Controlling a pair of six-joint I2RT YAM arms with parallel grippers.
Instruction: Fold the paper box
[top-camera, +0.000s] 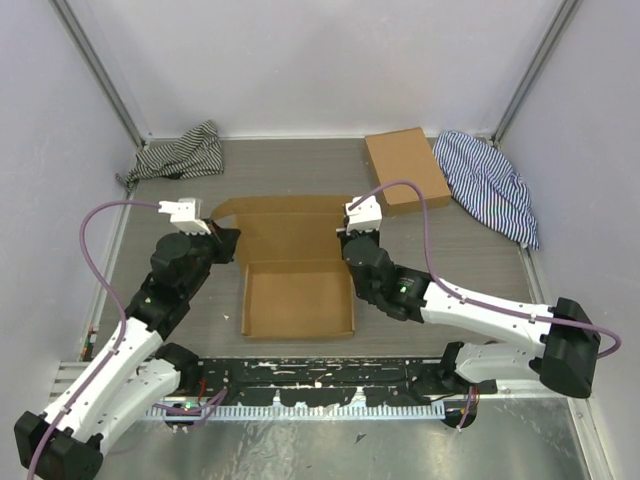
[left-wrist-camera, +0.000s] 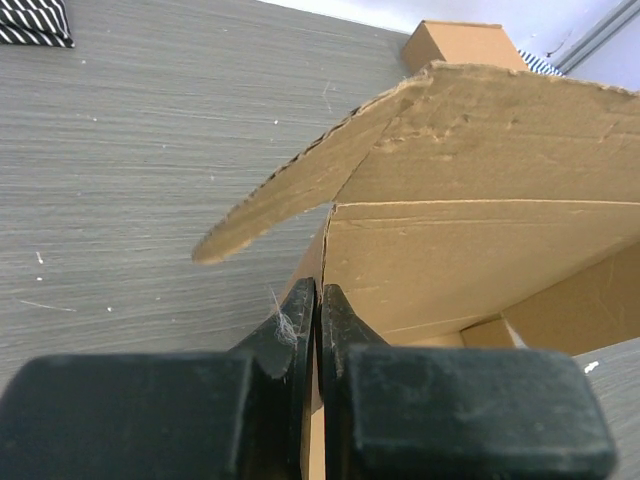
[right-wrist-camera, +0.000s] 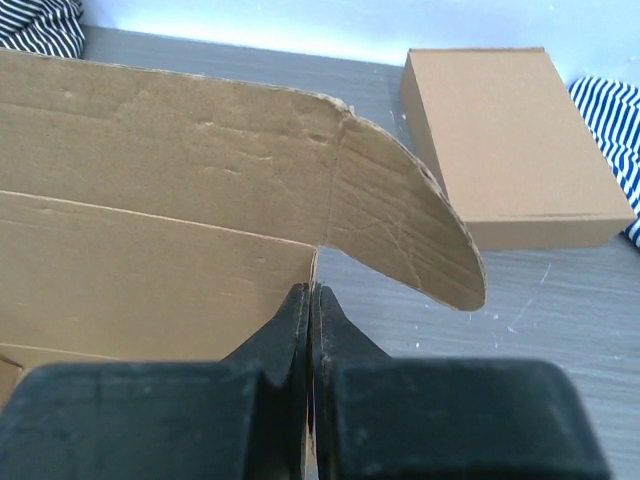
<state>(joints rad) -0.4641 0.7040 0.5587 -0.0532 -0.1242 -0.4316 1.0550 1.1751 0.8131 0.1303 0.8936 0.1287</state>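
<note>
The box (top-camera: 298, 300) sat mid-table, its lid (top-camera: 285, 225) raised at the far side. Our left claw (left-wrist-camera: 317, 300) pinched the lid's left end, our right claw (right-wrist-camera: 311, 300) its right end. The open tray lay nearer us.

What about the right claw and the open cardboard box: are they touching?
Touching. The right wrist view shows the right gripper pinched shut on a wall edge of the paper box.
</note>
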